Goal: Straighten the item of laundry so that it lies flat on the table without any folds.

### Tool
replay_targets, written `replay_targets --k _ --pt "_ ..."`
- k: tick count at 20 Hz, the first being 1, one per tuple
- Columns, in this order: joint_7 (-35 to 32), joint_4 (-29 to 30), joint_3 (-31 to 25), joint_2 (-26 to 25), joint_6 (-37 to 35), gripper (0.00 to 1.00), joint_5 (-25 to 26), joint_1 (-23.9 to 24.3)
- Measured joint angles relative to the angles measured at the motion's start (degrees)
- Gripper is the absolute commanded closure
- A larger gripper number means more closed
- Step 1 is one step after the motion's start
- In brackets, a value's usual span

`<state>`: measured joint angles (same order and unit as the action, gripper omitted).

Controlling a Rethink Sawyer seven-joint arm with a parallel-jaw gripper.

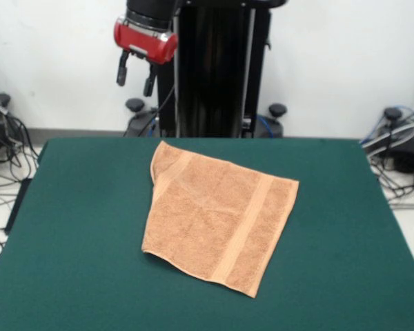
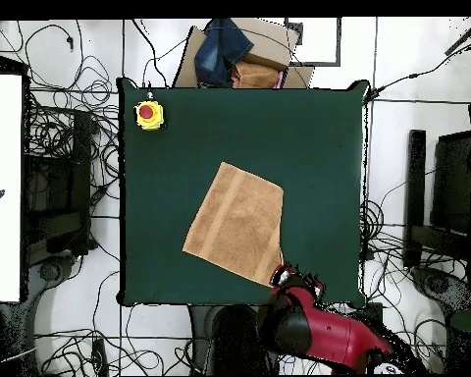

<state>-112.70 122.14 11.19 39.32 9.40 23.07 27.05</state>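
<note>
**Ana:** Jaws hang apart and empty on the gripper, two dark fingers with clear daylight between them, raised well above the table near its far edge.

**Ben:** And the towel?

**Ana:** It sits around the middle of the green top, turned at an angle to the table's sides. Most of it looks flat, but a corner away from the robot is tucked under, with a crease running along that side. One woven band shows plainly across the open part.

**Ben:** From above?

**Ana:** Same story: the towel is skewed, and a flat corner lies closest to the gripper, which sits over the table's edge just beside it. A yellow box with a red button stands well apart in a corner, out of the way.

**Ben:** So how should it go about this?

**Ana:** I'd say lift the folded side and draw the flap out from underneath. Lift a little, then pull outward, away from the towel's middle, low and slow, so the terry unrolls rather than bunches.

**Ben:** The risk?

**Ana:** Releasing too high, I reckon; the corner could flop back.
</note>
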Motion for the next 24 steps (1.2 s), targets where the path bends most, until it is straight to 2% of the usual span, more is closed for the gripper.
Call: replay_targets --k 11,17,24 --pt "0.0 -2.51 -1.61 -4.36 -0.17 0.0 2.24 2.84" --pt "0.0 -4.82 -2.03 -8.17 -0.17 0.0 2.23 1.8" --pt "0.0 -7.65 -2.06 -15.4 1.6 0.0 1.43 -2.21"
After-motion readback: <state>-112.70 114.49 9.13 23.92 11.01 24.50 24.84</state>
